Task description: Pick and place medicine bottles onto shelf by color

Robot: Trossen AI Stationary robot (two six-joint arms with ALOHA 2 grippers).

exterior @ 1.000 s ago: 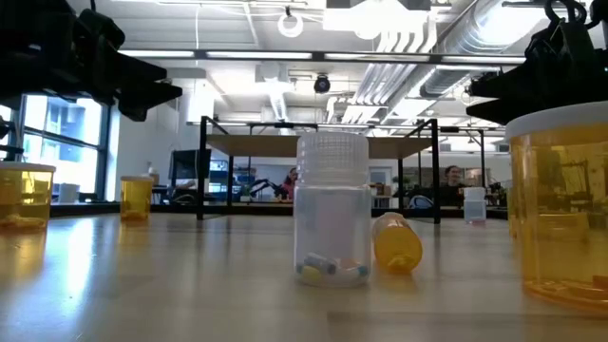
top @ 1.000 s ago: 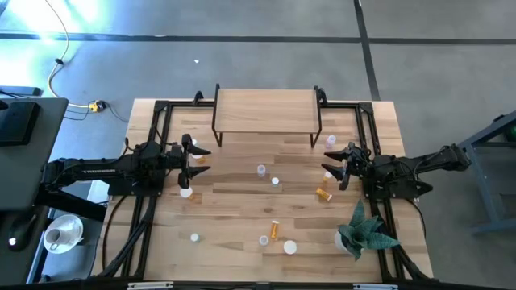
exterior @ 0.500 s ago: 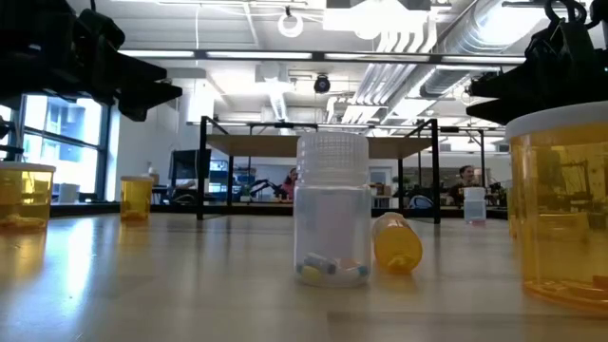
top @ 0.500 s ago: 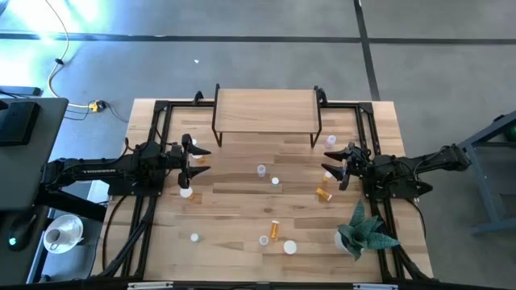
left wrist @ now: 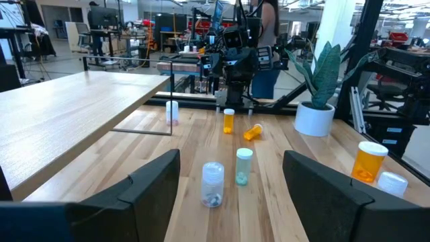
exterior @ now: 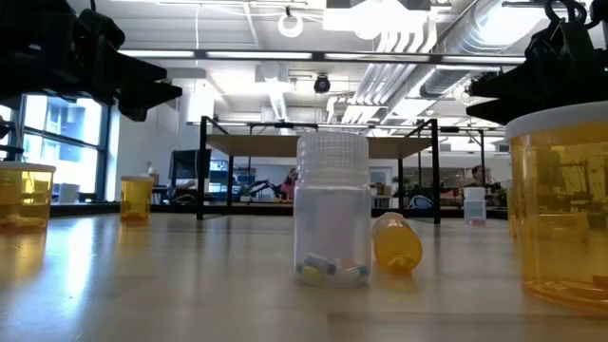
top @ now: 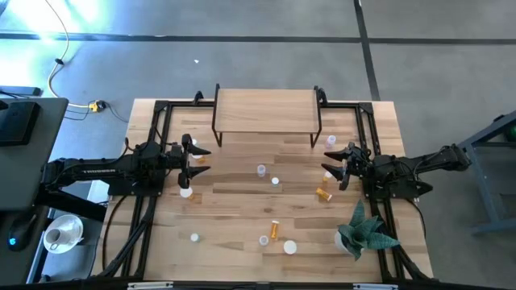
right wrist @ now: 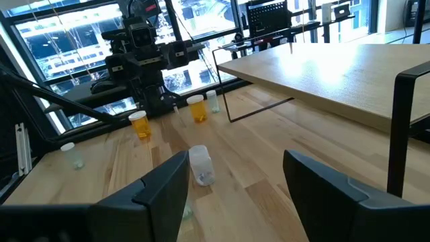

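Note:
Small white-capped medicine bottles stand or lie scattered on the wooden table. A clear one (top: 261, 171) and a pale green one (top: 276, 182) stand at the centre; they also show in the left wrist view (left wrist: 212, 183) (left wrist: 243, 165). An orange one (top: 323, 194) lies on its side. The low light-wood shelf (top: 266, 110) stands on black legs at the table's far edge, bare. My left gripper (top: 199, 159) is open at the left, above the table. My right gripper (top: 330, 159) is open at the right. Both hold nothing.
A green spiky plant in a white pot (top: 363, 233) stands at the near right. More bottles lie near the front edge (top: 274, 229) (top: 289, 247) (top: 194, 238) and beside my left gripper (top: 186, 192). Black frame rails (top: 153, 137) run along both table sides.

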